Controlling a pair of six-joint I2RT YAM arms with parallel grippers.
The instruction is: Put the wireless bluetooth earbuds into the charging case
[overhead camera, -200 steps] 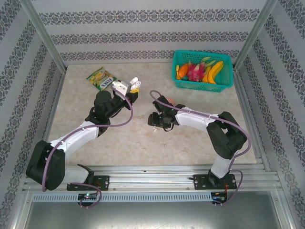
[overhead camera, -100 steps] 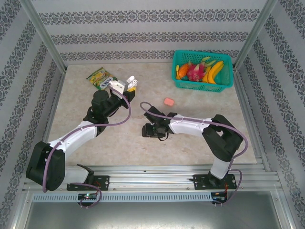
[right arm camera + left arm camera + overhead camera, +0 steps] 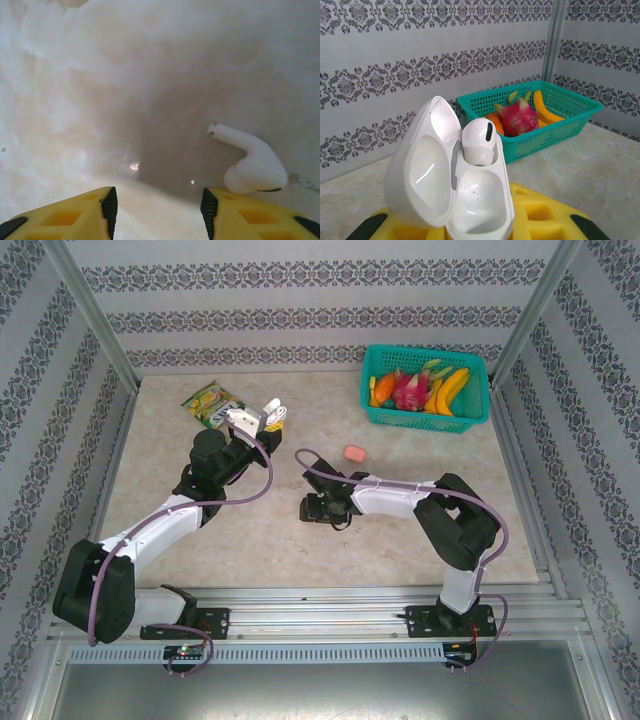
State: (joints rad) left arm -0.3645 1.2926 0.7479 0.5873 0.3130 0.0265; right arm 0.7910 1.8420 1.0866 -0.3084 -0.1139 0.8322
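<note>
My left gripper is raised over the back left of the table, shut on the white charging case. The case's lid stands open. One white earbud sits in its upper socket, and the lower socket is bare. A second white earbud lies on the table, its stem pointing left. It rests just past my right gripper's right fingertip, outside the gap. My right gripper is low over the table's middle, open, with only bare table between its fingers.
A small coral-pink case lies on the table behind the right arm. A teal basket of toy fruit stands at the back right. A green and yellow packet lies at the back left, beside my left gripper.
My right gripper has moved left and toward the near edge, uncovering the pink case. My left gripper has shifted slightly back and left, still holding the case.
</note>
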